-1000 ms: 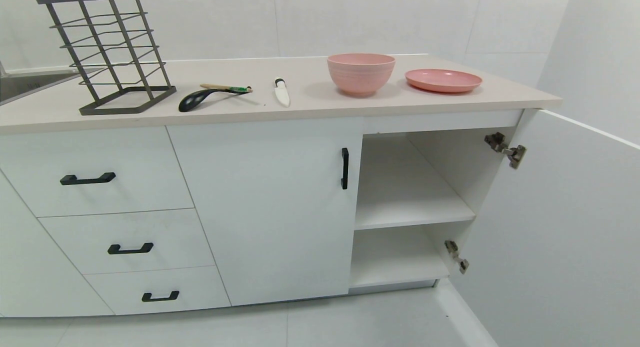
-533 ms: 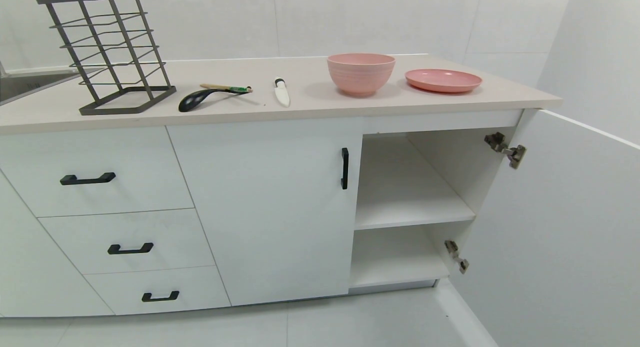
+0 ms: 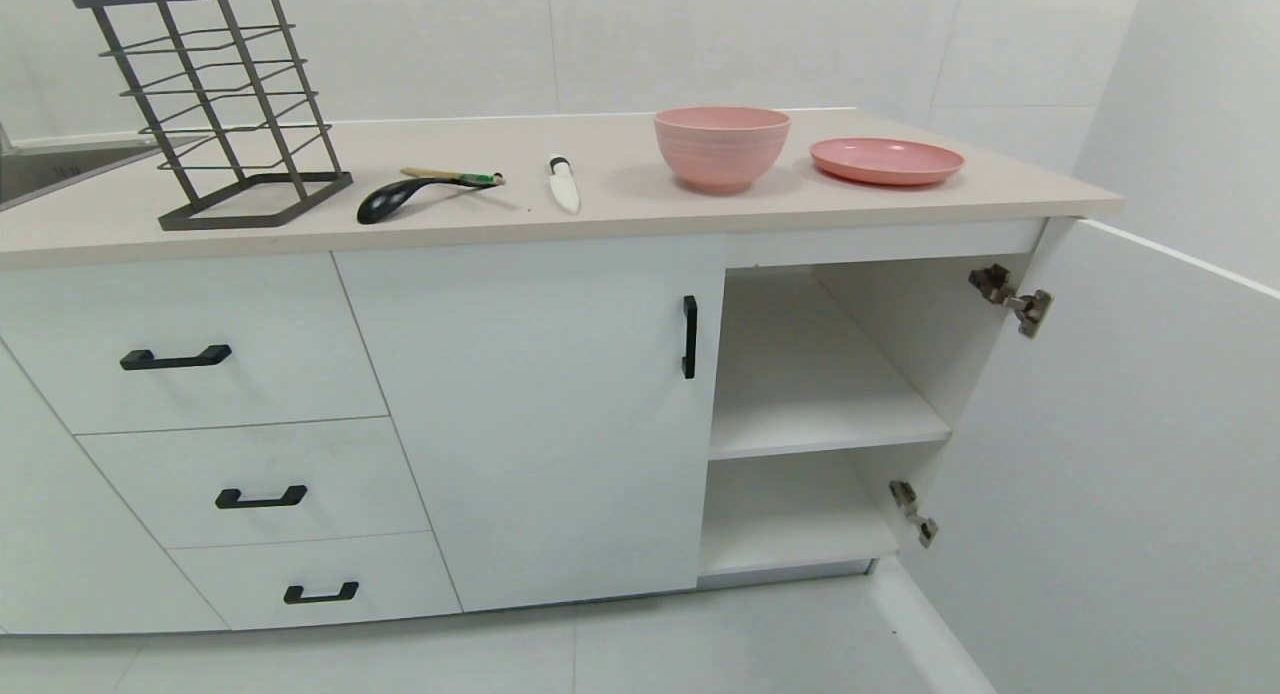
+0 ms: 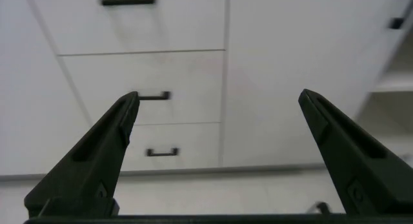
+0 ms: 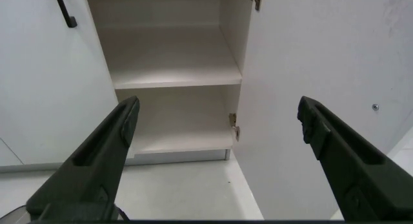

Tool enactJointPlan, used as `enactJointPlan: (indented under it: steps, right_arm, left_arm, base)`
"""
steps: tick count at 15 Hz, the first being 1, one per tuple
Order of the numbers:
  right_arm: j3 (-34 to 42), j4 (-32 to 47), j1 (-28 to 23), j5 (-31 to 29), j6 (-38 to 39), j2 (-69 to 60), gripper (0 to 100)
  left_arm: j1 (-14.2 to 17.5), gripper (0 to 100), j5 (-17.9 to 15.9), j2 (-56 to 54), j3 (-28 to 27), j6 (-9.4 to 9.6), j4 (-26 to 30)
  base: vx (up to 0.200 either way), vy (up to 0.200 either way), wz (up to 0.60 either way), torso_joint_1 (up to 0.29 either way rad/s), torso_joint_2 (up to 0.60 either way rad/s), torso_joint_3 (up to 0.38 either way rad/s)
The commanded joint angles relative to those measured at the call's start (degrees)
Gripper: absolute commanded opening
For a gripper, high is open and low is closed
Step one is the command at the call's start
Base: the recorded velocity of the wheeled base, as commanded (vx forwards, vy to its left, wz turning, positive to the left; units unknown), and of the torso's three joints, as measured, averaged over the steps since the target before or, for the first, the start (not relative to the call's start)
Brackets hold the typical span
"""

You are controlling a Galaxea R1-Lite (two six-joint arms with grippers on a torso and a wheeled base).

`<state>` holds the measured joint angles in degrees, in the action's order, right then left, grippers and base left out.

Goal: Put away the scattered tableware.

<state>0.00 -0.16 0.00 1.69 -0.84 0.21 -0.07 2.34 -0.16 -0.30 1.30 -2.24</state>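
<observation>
On the beige countertop point(image 3: 620, 219) stand a pink bowl point(image 3: 721, 147) and, to its right, a flat pink plate point(image 3: 886, 160). Left of the bowl lie a white knife point(image 3: 564, 183), a black spoon point(image 3: 398, 195) and a wooden-handled utensil with a green band point(image 3: 452, 176). My left gripper point(image 4: 218, 104) is open, low in front of the white drawers point(image 4: 142, 75). My right gripper point(image 5: 218, 111) is open too, facing the open cabinet's shelves point(image 5: 171, 75). Nothing is held in either.
A dark wire rack point(image 3: 215, 94) stands at the counter's left, with a sink point(image 3: 55, 166) beyond it. The right cabinet door point(image 3: 1120, 444) is swung wide open, showing two bare shelves point(image 3: 810, 394). The middle door point(image 3: 540, 414) and three drawers point(image 3: 200, 344) are closed.
</observation>
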Motion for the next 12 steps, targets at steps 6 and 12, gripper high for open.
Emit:
enactJointPlan:
  steps: [6,12]
  right_arm:
    - [0.00,-0.02,0.00,-0.02,0.40,-0.03,100]
    - [0.00,0.25,0.09,-0.02,0.58,-0.03,100]
  left_arm:
    - [-0.01,100,-5.42,0.16,0.30,-0.78,2.07]
    - [-0.01,100,-5.50,0.16,0.30,-0.69,2.07]
  base:
    - [0.000,-0.033,0.00,0.000,0.00,0.000]
    - [0.000,-0.167,0.00,0.002,0.00,0.000]
